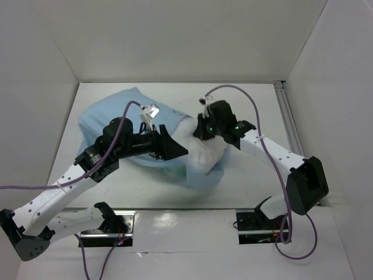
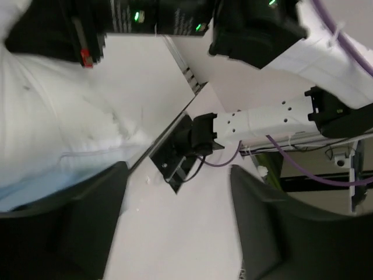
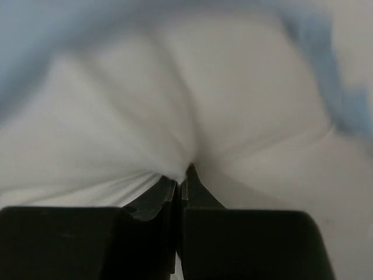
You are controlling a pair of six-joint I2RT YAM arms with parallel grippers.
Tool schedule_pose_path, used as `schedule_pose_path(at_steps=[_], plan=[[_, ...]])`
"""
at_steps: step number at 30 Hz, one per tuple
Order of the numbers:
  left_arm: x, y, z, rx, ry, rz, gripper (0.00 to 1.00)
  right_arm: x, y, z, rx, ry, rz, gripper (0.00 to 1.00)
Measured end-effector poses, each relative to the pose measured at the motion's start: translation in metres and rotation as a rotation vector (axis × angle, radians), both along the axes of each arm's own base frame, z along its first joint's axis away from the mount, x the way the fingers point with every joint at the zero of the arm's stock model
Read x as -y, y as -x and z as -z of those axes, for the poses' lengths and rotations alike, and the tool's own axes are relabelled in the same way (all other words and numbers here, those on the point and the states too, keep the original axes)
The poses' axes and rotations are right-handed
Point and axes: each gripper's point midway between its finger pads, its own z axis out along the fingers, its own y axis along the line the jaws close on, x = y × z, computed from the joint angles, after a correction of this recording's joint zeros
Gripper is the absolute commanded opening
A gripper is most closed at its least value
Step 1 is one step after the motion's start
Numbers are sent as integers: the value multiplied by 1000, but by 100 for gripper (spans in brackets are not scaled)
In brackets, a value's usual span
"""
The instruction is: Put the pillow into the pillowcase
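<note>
The white pillow point(image 1: 205, 153) lies mid-table, its left part inside the light blue pillowcase point(image 1: 111, 111), whose cloth also wraps under its near end. My right gripper point(image 1: 200, 132) is at the pillow's far edge. In the right wrist view it point(image 3: 182, 175) is shut on a pinch of the pillow's white fabric point(image 3: 175, 93), with blue pillowcase cloth point(image 3: 344, 99) around it. My left gripper point(image 1: 175, 146) is open in the air, well above the pillow and pillowcase. In the left wrist view it point(image 2: 180, 233) holds nothing; the pillow point(image 2: 58, 116) and a blue pillowcase edge point(image 2: 29, 189) show beyond its left finger.
White walls enclose the table on three sides. A metal rail point(image 1: 288, 116) runs along the right edge. The arm base mounts point(image 1: 259, 224) sit at the near edge. In the left wrist view the right arm point(image 2: 268, 119) crosses ahead of my left gripper.
</note>
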Motion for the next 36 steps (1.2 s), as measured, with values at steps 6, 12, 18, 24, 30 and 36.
schedule_pose_path(at_steps=[6,12,18,24,30,36], plan=[[-18,-1,-34,70,-55,-58,78,26,34,53,-132,114,9,62],[-85,-62,-92,175,-157,-454,83,49,32,-12,1,106,109,72],[-164,-148,-10,-31,-529,-815,89,76,38,-29,-51,81,248,93],[-252,-153,111,-342,-801,-985,90,76,77,28,-296,7,288,97],[-260,-146,161,-447,-802,-938,20,56,111,79,-525,-94,254,75],[-239,-163,168,-442,-733,-806,0,31,88,83,-546,-133,198,0]])
